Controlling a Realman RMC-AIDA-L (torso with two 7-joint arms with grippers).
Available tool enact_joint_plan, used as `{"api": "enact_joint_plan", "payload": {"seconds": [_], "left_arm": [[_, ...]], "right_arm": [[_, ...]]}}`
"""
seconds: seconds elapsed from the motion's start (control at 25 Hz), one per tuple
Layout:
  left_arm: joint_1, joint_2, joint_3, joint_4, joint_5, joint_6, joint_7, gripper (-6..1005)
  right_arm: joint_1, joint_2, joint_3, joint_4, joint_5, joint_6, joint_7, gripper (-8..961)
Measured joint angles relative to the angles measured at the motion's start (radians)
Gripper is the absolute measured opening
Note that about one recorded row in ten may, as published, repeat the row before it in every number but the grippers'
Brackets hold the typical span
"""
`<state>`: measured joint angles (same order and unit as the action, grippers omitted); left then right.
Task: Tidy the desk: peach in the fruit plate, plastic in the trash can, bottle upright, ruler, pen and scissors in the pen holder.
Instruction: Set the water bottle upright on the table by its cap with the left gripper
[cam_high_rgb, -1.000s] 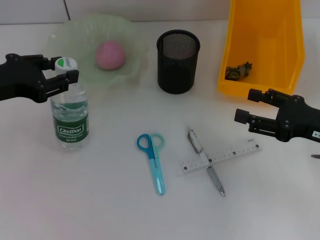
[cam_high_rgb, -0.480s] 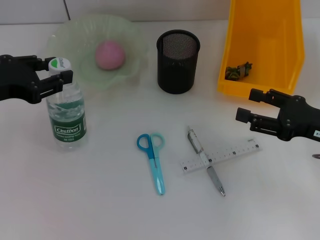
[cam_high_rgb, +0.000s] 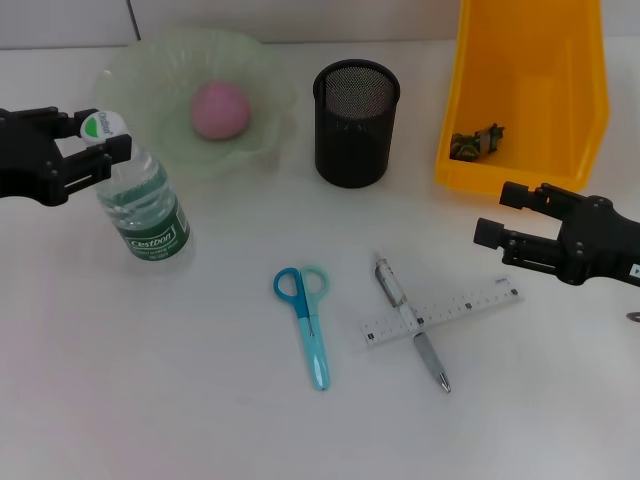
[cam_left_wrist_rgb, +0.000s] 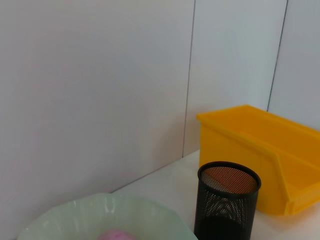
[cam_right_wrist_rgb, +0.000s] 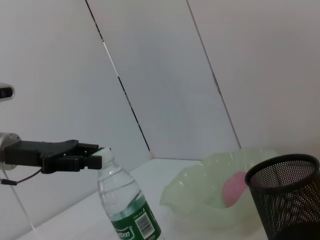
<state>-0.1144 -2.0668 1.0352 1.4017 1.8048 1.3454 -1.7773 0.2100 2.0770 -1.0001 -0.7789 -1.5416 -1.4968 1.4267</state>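
Observation:
The clear bottle (cam_high_rgb: 150, 215) with a green label leans over, its white cap toward my left gripper (cam_high_rgb: 98, 140), which is shut on the cap; the right wrist view shows the bottle (cam_right_wrist_rgb: 127, 205) leaning too. A pink peach (cam_high_rgb: 220, 108) lies in the green fruit plate (cam_high_rgb: 140, 70). Crumpled plastic (cam_high_rgb: 477, 140) sits in the yellow trash can (cam_high_rgb: 530, 60). Blue scissors (cam_high_rgb: 305, 320), a white ruler (cam_high_rgb: 445, 312) and a grey pen (cam_high_rgb: 430, 362) lie on the desk in front of the black mesh pen holder (cam_high_rgb: 357, 120). My right gripper (cam_high_rgb: 492, 212) hovers open, right of the ruler.
The pen lies crossed over the ruler. The pen holder (cam_left_wrist_rgb: 227, 200) stands between the plate (cam_left_wrist_rgb: 100, 210) and the yellow can (cam_left_wrist_rgb: 265, 150). A white wall rises behind the desk.
My left gripper has drawn left with the bottle's cap. The bottle, upright a second ago, now leans with its base shifted right. The right gripper has barely moved.

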Motion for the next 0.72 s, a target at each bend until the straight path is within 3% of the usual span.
{"api": "enact_joint_plan", "payload": {"seconds": [0.72], "left_arm": [[-0.007,-0.001,-0.020,-0.004,-0.008,0.002,0.015,435]], "right_arm": [[0.000,0.000,-0.002,0.000,0.000,-0.007,0.007,800]]}}
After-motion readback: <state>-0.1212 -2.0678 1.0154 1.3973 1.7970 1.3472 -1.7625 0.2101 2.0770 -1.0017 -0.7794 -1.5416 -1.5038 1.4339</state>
